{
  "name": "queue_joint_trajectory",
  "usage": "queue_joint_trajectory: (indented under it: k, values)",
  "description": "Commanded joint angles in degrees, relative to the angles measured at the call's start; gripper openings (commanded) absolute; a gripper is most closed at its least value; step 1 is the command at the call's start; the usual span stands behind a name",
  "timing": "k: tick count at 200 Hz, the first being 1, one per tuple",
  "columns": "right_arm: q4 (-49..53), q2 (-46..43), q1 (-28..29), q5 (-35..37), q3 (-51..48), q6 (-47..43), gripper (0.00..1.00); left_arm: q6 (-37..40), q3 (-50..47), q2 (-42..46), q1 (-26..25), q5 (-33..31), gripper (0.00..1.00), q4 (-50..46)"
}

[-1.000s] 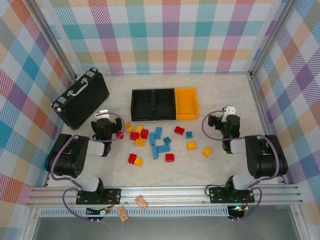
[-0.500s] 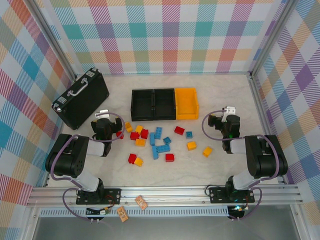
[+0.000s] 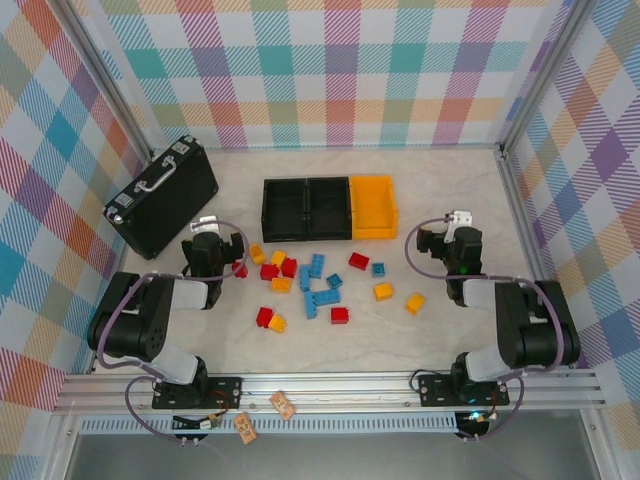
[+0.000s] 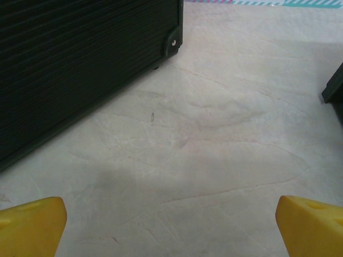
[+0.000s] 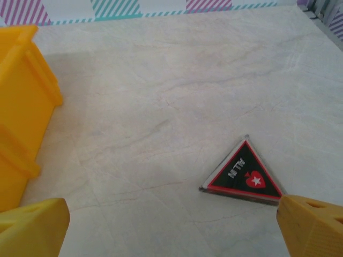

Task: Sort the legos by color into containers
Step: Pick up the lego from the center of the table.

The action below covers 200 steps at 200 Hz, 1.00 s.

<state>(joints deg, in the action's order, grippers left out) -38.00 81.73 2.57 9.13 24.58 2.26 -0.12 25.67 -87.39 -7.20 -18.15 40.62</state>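
A black briefcase (image 3: pixel 162 197) with a silver handle stands upright at the far left of the pale marbled table (image 3: pixel 385 342), set at an angle to its edges. A small dark triangle (image 5: pixel 243 174) with a red border and a red spade mark lies flat on the table, its white lettering reading "ALL IN". Plaid walls (image 3: pixel 330 70) enclose three sides

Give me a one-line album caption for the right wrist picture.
The right end effector, open, above the pale table: yellow-orange bin left, dark triangle right.
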Motion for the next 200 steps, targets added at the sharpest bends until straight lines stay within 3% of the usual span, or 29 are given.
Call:
queue_joint_trajectory:
  k: [1,33,73,87,105,119,160,200]
  values:
    - [10.6,-7.3,-0.1,-1.2,5.3,1.6,0.99,0.8,6.2,5.2,0.0,-1.8,0.99,-11.7]
    - [20.0,-12.9,-0.2,-5.1,9.9,8.4,0.99,-6.0,10.5,12.0,-0.2,-3.1,1.0,-21.9]
    - [43.4,-18.0,-0.3,-8.2,17.8,29.8,0.99,-29.7,12.6,21.3,0.3,2.5,1.0,-35.1]
    - [44.8,-18.4,-0.3,-14.4,18.4,29.8,1.0,-30.4,12.9,23.2,0.5,8.1,0.99,-37.9]
    - [47.1,-18.5,-0.2,-21.8,19.4,29.1,0.87,-30.9,16.0,23.7,0.5,15.0,1.0,-46.6]
    - [51.5,-18.3,0.0,-24.4,20.7,28.8,0.8,-30.7,17.8,23.5,0.4,21.0,0.89,-51.7]
    - [65.9,-16.2,5.6,-19.9,25.1,25.6,0.72,-31.2,17.0,25.3,-3.3,28.6,0.71,-60.9]
    - [72.8,-11.0,14.8,-13.2,25.9,24.7,0.71,-33.4,13.7,27.3,-12.9,28.3,0.68,-62.6]
